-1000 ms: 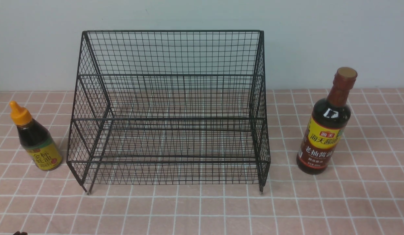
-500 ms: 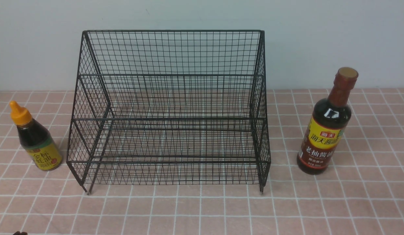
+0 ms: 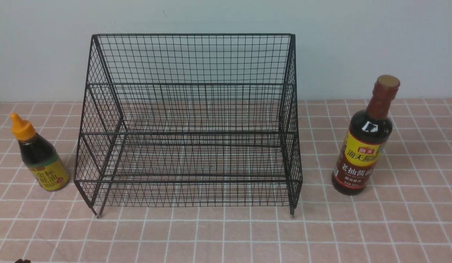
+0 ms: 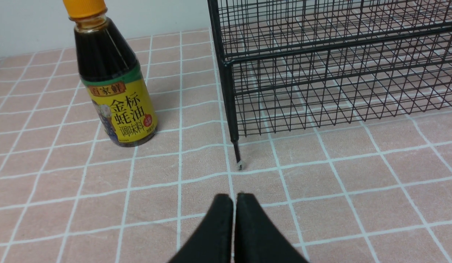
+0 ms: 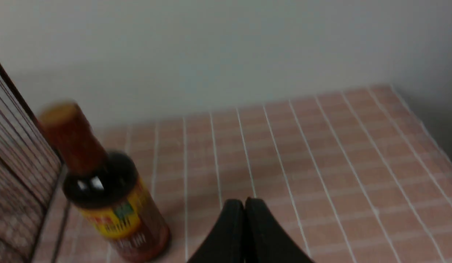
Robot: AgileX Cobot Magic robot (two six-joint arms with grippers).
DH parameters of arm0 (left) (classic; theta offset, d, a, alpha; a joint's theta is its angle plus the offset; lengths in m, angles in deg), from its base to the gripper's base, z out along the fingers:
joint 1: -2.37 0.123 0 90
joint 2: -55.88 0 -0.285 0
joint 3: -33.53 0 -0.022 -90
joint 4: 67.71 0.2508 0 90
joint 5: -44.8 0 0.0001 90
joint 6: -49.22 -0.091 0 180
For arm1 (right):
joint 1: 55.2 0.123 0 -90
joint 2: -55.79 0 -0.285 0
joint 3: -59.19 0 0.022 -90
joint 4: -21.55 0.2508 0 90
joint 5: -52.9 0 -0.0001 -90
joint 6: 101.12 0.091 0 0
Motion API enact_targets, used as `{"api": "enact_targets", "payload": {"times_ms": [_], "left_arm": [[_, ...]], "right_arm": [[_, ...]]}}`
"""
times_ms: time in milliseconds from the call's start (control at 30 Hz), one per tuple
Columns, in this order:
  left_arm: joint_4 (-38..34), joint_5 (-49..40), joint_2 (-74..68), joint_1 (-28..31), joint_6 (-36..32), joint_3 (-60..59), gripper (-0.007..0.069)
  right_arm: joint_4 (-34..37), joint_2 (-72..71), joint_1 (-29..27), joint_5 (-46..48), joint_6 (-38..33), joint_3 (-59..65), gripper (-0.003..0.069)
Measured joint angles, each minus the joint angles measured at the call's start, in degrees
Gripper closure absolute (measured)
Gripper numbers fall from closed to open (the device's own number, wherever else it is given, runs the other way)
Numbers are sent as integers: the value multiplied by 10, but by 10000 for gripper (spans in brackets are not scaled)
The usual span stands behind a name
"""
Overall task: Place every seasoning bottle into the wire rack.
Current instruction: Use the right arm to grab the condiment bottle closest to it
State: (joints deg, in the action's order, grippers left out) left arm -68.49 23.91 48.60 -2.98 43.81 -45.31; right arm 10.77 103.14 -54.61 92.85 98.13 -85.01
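Plainly, both seasoning bottles stand outside the wire rack

The wire rack is black mesh, two stepped tiers with sloping sides and short legs. It sits mid-table on the pink checked tablecloth, its back close to a pale wall.

In the front view the short oyster-sauce bottle stands upright at the rack's eight o'clock, just beside the front left corner and clear of the wire. It holds dark liquid and has an orange nozzle cap and a yellow label under a green band. The tall soy-sauce bottle stands upright at the rack's four o'clock, near the right side but apart from it. It has dark glass, a brown-red cap and a yellow band above a brown label.

The left gripper has its black fingers pressed together with nothing between them, over bare cloth, with the rack's front left leg near its tips. The right gripper is likewise closed and holds nothing, with the tall bottle nearby.

The left wrist view cuts off the nozzle tip and most of the rack. The right wrist view is blurred, so the tall bottle's label cannot be read there and only a strip of rack shows. A dark speck at the front view's seven o'clock corner is too small to identify.
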Motion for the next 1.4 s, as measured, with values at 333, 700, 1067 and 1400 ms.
{"api": "enact_targets", "payload": {"times_ms": [333,700,1067,1400], "left_arm": [[0,0,0,0,0,0,631],[0,0,0,0,0,0,631],[0,0,0,0,0,0,631],[0,0,0,0,0,0,631]], "right_arm": [[304,195,0,80,-280,-134,663],[444,284,0,45,-466,-217,349],[444,386,60,-75,-516,-217,33],[389,438,64,-73,-514,-217,97]]}}
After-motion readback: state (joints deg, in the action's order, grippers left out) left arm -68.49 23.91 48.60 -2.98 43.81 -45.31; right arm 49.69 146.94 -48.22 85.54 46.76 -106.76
